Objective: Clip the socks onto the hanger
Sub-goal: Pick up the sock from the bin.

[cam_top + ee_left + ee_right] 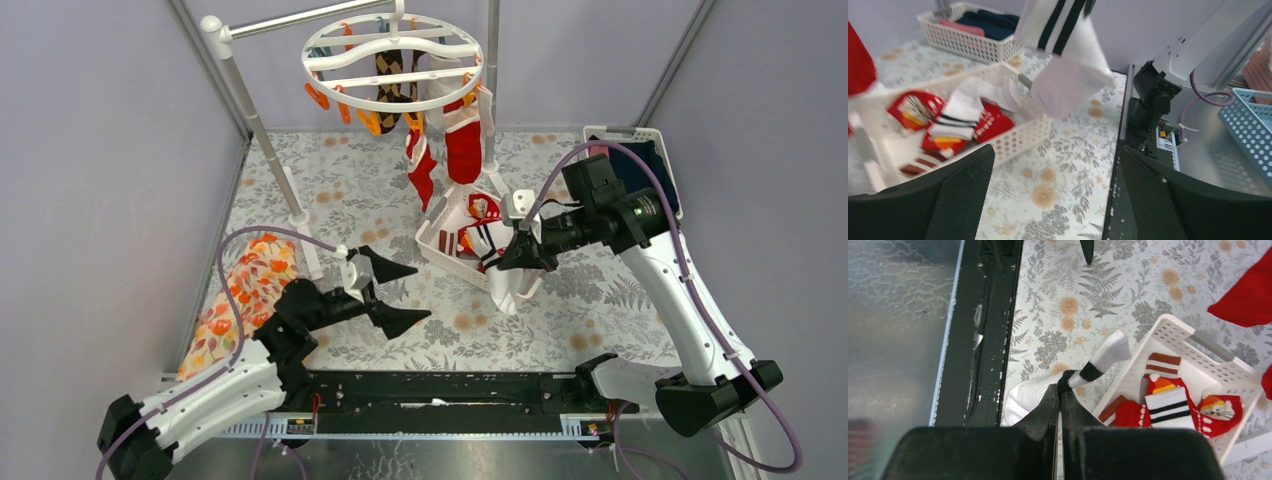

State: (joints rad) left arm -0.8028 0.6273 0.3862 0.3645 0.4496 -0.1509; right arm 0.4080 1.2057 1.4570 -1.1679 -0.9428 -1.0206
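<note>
The round white hanger [393, 55] hangs at the back with orange clips; an argyle sock [396, 72] and red-and-white Christmas socks [462, 140] hang from it. My right gripper [513, 255] is shut on a white sock with black cuff stripes [515, 283], holding it in the air beside the white slatted basket [432, 244]. In the right wrist view the sock [1033, 390] hangs from my closed fingertips [1060, 388]. It also shows in the left wrist view [1063, 55]. More socks [1168, 407] lie in the basket. My left gripper [403, 295] is open and empty over the mat.
An orange floral cloth [240, 300] lies at the left. A second basket with navy and pink clothes [640, 165] stands at the back right. The grey pole [262, 140] stands left of the hanger. The black rail [440, 390] runs along the near edge.
</note>
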